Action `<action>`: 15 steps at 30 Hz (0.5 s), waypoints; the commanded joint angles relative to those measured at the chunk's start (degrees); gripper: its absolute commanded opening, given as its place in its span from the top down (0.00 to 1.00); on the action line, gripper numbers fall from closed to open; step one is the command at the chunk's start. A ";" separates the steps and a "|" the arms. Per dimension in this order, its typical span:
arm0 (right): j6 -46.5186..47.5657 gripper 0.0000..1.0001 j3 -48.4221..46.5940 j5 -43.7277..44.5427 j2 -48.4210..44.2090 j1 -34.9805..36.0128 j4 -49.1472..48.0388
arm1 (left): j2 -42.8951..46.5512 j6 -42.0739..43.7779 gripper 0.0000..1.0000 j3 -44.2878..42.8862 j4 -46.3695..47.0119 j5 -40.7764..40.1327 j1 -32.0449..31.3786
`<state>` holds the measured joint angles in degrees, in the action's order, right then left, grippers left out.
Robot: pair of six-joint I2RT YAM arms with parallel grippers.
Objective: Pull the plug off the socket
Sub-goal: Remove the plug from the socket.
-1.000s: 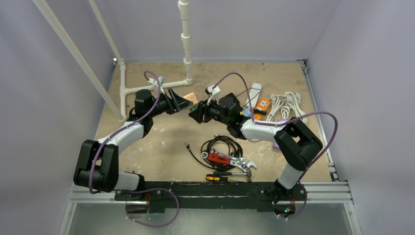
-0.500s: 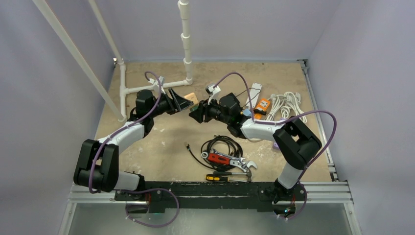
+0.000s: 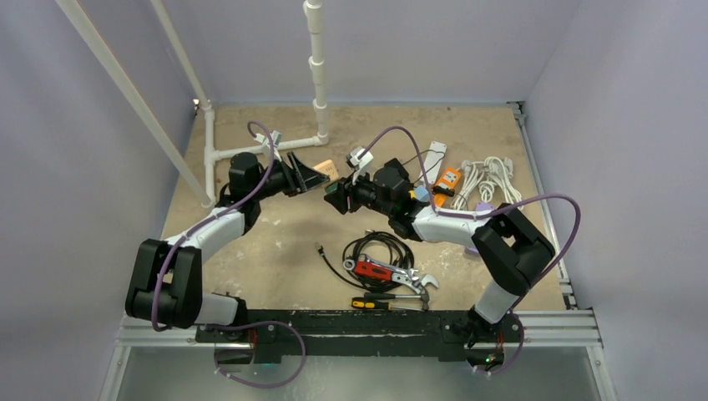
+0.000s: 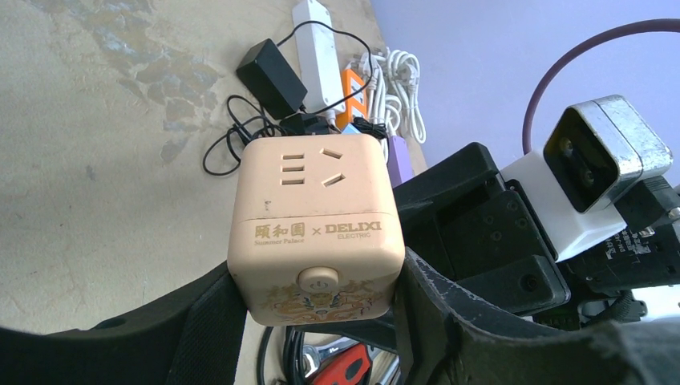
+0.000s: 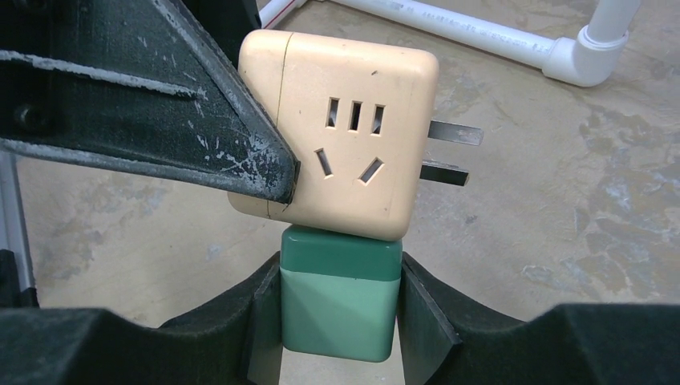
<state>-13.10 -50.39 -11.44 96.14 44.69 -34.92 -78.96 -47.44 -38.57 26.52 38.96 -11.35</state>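
Overhead view: both arms meet above the middle of the bench, clear of its surface. Your left jaws pinch the beige cube socket. Your right jaws pinch the green plug, hard against it. Loose tools and a coiled cable lie nearer the arm bases, so a dropped cube could land among them.

Left wrist view: the socket is held by its near end only, and most of the body stands proud of the pads. Judgement: this hold is shallow. A hard pull may drag the cube out instead of freeing the plug.

Right wrist view: the plug is clamped squarely, with its top touching the socket's face. You cannot tell how deep its pins sit. Pull off-axis and the pins may bind, twisting the cube. The cube's own bare prongs jut sideways, so keep them clear.
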 commanded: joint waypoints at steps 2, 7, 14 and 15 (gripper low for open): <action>5.96 1.00 -1.36 -5.95 -3.59 3.19 -1.96 | 1.79 0.77 1.00 -1.60 2.68 -1.96 1.51; 1.82 1.00 -2.40 -2.11 -2.81 3.21 -2.07 | 1.16 -0.12 1.00 -1.09 3.82 -1.88 1.51; -8.56 1.00 -4.08 2.53 -0.81 3.17 -2.60 | 1.00 -0.89 1.00 -0.46 5.05 -1.94 1.51; -10.74 1.00 -4.18 3.01 -0.66 3.16 -2.24 | 0.96 -0.78 1.00 -0.41 5.07 -1.96 1.51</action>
<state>-16.43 -50.87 -7.97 95.57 45.95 -34.17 -78.32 -48.03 -38.57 26.65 40.18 -10.74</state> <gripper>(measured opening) 0.489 0.580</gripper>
